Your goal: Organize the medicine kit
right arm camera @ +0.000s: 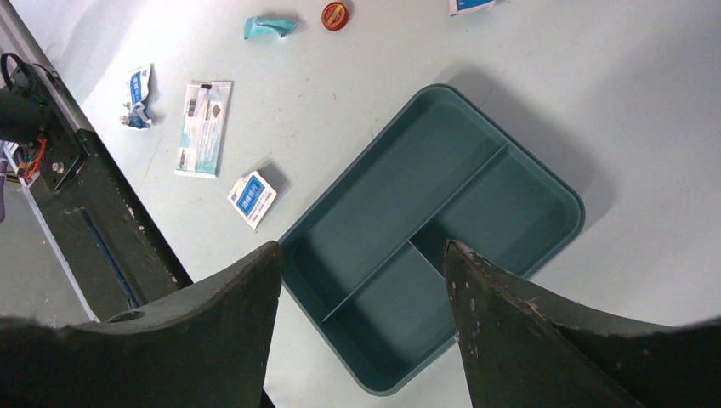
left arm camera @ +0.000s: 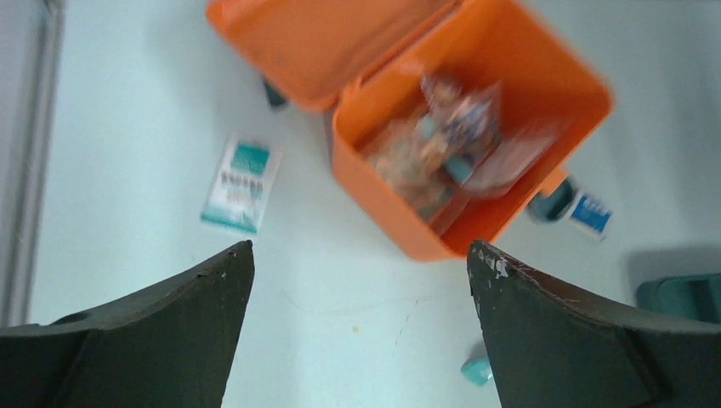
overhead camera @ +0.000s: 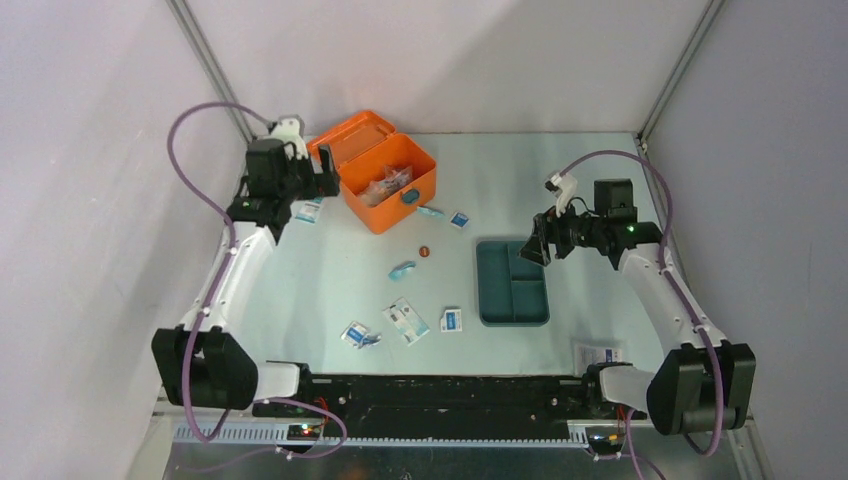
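The left gripper (left arm camera: 360, 248) hangs above the table (overhead camera: 600, 170) with its jaws spread wide and nothing between them; the medicine kit (left arm camera: 370, 200) stands just ahead of it, set a little toward its right finger, with its lid (left arm camera: 340, 42) thrown back flat on the far side; clear packets (left arm camera: 459, 127) are heaped inside the box, blurred in the wrist view, and its teal latch (left arm camera: 553, 200) shows at the wall farthest to the gripper's right; a white and teal packet (left arm camera: 242, 183) lies flat ahead of the left finger, apart from the kit, and a small blue sachet (left arm camera: 591, 212) lies just beyond the latch; the right gripper (right arm camera: 362, 246) is only partly open and empty, poised over the dark teal tray (right arm camera: 400, 204), whose near corner sits between its fingers; the tray has one long compartment and two shorter ones, all bare; beyond the left finger lie a blue square sachet (right arm camera: 252, 198) just beside the tray, a long white packet (right arm camera: 204, 127) and a crumpled blue sachet (right arm camera: 138, 93); farther ahead are a teal wrapper (right arm camera: 268, 25) and a red round cap (right arm camera: 334, 14), near each other and well apart from the tray.
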Controlling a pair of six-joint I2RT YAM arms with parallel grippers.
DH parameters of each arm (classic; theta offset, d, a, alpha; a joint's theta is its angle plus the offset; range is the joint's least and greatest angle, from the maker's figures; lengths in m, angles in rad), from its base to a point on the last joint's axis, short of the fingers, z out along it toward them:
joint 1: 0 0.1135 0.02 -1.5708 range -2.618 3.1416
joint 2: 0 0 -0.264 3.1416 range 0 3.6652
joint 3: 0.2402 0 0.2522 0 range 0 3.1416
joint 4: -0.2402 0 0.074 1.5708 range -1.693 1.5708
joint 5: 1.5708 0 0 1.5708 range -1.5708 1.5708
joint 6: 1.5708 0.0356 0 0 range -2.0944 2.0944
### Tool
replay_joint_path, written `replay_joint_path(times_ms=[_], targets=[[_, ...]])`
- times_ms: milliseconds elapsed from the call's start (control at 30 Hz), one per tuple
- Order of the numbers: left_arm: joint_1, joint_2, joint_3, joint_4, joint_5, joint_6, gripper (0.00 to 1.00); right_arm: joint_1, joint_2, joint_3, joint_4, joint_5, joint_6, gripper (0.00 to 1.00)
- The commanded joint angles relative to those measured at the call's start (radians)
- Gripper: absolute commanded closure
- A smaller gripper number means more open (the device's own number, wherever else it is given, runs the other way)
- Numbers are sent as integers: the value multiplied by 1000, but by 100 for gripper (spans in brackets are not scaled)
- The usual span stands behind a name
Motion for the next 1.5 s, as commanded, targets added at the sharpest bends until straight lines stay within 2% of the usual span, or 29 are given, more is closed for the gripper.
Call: replay_joint_path(times_ms=[0, 100, 200, 267, 367, 433, 567, 633, 733, 900, 1200, 1267, 1467], targets=[[2, -20, -164, 155, -2, -89, 0, 46, 39, 76, -5, 6, -16, 26], [8, -46, -194, 174, 94, -112, 0, 99, 87, 114, -24, 93, -32, 26], [37, -26, -219, 197, 195, -257, 0, 163, 148, 155, -29, 177, -19, 27], [44, 5, -212, 207, 237, -280, 0, 188, 189, 176, -20, 274, 14, 27], [48, 45, -179, 210, 211, -325, 9, 199, 245, 196, -12, 402, 71, 29], [50, 87, -152, 213, 208, -375, 17, 198, 283, 206, -16, 423, 104, 33], [50, 188, -118, 209, 194, -475, 33, 202, 337, 208, -18, 450, 158, 34], [48, 234, -112, 206, 200, -512, 37, 203, 360, 207, -18, 464, 178, 36], [48, 298, -105, 206, 210, -524, 39, 211, 397, 207, -24, 492, 201, 37], [48, 377, -61, 207, 239, -503, 39, 246, 439, 207, -23, 510, 201, 30], [18, 534, 68, 179, 271, -469, 42, 264, 479, 207, -26, 519, 213, 31], [0, 552, 89, 167, 253, -448, 45, 265, 478, 207, -26, 516, 214, 32], [-53, 586, 123, 138, 210, -414, 63, 263, 460, 192, -18, 511, 208, 33]])
